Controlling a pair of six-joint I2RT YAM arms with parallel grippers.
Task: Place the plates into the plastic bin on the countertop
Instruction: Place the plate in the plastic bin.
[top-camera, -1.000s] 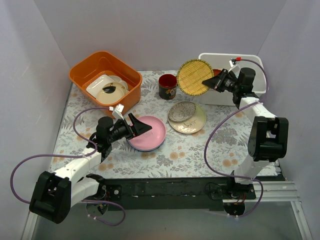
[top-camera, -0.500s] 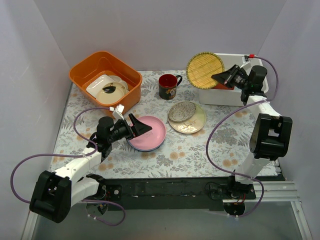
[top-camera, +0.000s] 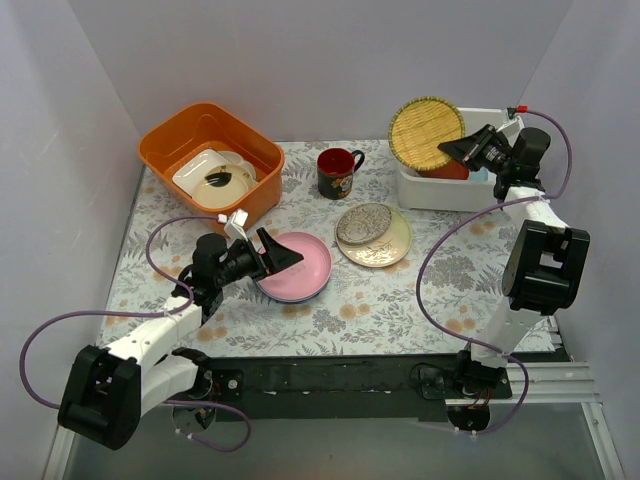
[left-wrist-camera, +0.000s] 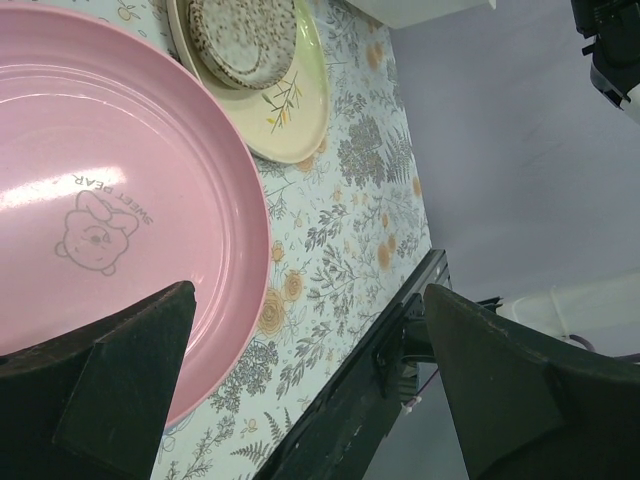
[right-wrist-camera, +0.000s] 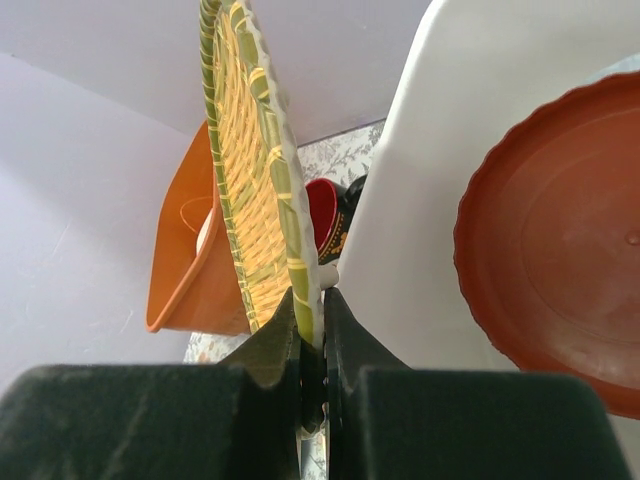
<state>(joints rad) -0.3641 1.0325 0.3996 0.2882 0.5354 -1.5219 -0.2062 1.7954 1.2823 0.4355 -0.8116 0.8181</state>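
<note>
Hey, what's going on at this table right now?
The right gripper is shut on the rim of the yellow woven plate, holding it on edge up by the plastic bin, not yet set down. A red-brown plate lies in the bin. The left gripper is open at the pink plate without gripping it. A grey patterned plate sits on a cream plate on the countertop.

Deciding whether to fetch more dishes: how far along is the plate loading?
Done: a red-brown plate lies in the plastic bin. In hand: the right gripper holds the yellow woven plate on edge by the bin's rim. Remaining: the pink plate at the open left gripper, and the speckled plate stacked on the cream plate.
</note>
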